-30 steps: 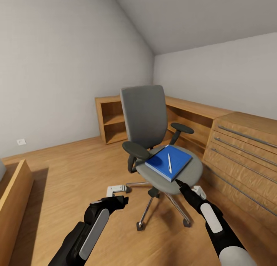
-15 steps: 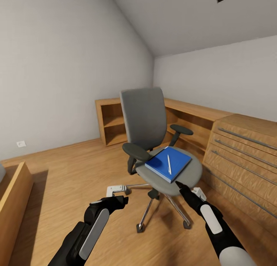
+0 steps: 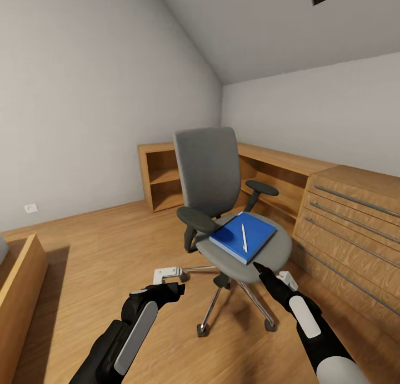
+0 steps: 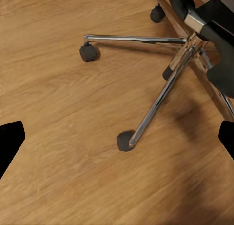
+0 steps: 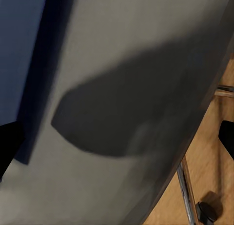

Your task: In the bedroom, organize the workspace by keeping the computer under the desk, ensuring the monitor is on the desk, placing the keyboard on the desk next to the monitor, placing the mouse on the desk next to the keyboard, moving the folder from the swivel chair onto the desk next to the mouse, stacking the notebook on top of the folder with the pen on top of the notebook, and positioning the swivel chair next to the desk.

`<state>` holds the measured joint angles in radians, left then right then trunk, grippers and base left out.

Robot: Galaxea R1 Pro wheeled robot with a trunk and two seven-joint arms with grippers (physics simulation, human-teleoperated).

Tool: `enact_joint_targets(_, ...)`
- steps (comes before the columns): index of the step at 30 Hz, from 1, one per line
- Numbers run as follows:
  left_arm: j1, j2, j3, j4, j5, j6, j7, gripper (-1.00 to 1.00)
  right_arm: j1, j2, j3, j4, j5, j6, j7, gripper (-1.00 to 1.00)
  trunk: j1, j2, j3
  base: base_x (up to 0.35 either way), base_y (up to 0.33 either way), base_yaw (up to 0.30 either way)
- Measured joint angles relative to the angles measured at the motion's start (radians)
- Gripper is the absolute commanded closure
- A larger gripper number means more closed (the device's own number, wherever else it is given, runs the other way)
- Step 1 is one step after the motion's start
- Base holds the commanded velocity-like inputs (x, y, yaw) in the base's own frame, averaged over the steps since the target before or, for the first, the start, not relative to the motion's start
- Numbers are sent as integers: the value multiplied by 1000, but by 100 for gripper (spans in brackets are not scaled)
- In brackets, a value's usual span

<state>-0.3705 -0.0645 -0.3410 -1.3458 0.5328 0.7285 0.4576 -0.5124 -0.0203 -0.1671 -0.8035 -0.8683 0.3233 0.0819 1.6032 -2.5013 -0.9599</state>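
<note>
A grey swivel chair (image 3: 206, 167) stands on the wood floor in the middle of the head view. On its seat (image 3: 275, 249) lies a flat blue folder-or-notebook stack (image 3: 258, 230); I cannot tell its layers apart. A white pen (image 3: 244, 237) rests on top. My right gripper (image 3: 260, 268) is open at the seat's front edge, just short of the blue stack; its wrist view has the grey seat (image 5: 136, 88) and the blue edge (image 5: 19, 54) close up. My left gripper (image 3: 169, 291) is open and empty, low over the floor beside the chair's chrome base (image 4: 161, 95).
Low wooden shelving (image 3: 161, 173) runs along the back wall into a drawer unit (image 3: 350, 223) at the right. Another wooden piece (image 3: 19, 295) stands at the left edge. Black casters (image 4: 88, 52) spread around the chair. Small white objects (image 3: 166, 273) show near the base.
The head view shifted slightly a second ago. The chair, the blue stack, the pen and both grippers have stayed where they were.
</note>
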Motion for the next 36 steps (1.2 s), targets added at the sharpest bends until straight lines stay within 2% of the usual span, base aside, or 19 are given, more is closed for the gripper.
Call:
enact_joint_targets(19,0,0,-1,0,1,0,2,-100,0,0,0,0,1,0,0,-100,0,0,0,-2,0,0)
enact_joint_targets(28,0,0,-2,0,1,0,2,-100,0,0,0,10,-2,0,1,-100,0,0,0,-169,0,0)
enact_joint_targets(36,0,0,-2,0,1,0,2,-100,0,0,0,12,-1,0,0,-100,0,0,0,-31,0,0)
